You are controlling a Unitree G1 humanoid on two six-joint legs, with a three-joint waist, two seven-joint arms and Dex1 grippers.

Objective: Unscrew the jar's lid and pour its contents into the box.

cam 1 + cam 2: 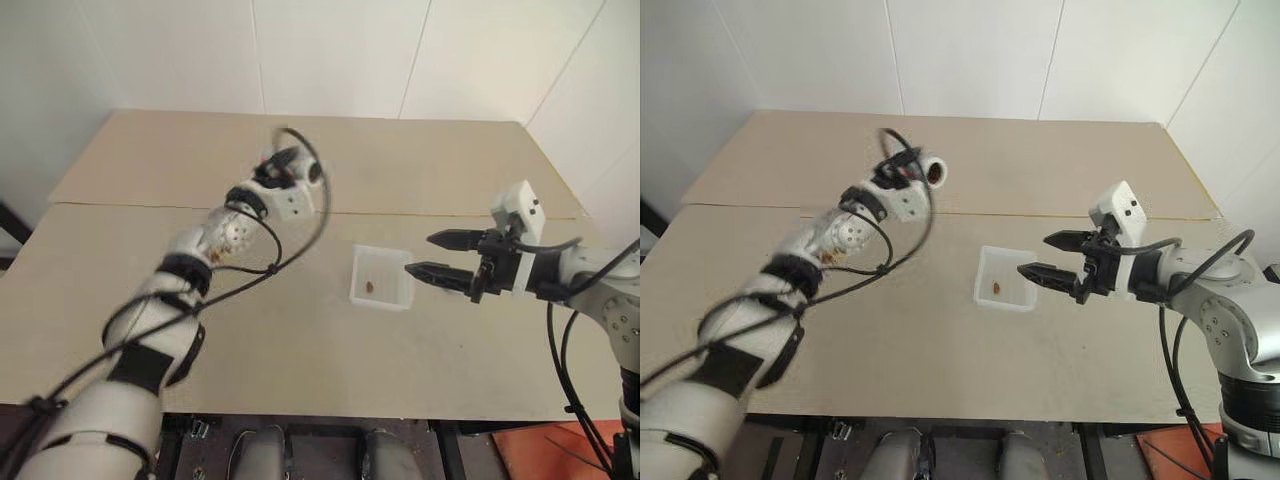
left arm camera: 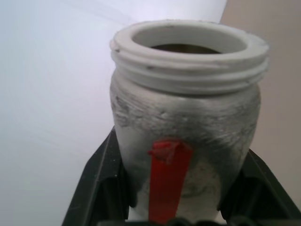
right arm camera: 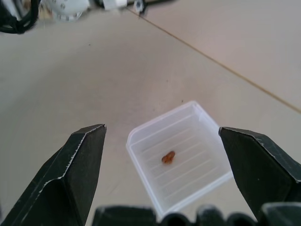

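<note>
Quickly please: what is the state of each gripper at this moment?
Left gripper: closed on the jar, lid off.
Right gripper: open, holding nothing, beside the box.

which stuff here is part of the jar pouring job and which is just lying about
Part of the job:
- small silvery-grey cylindrical jar with a red mark, lid off, clamped in the left gripper
- shallow square translucent white plastic box
- tiny brown piece lying in the box
- right gripper, open and empty, beside the box

Just there:
- beige table
- white wall

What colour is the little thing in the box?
Brown, the contents in the box; best in the right wrist view.
</note>
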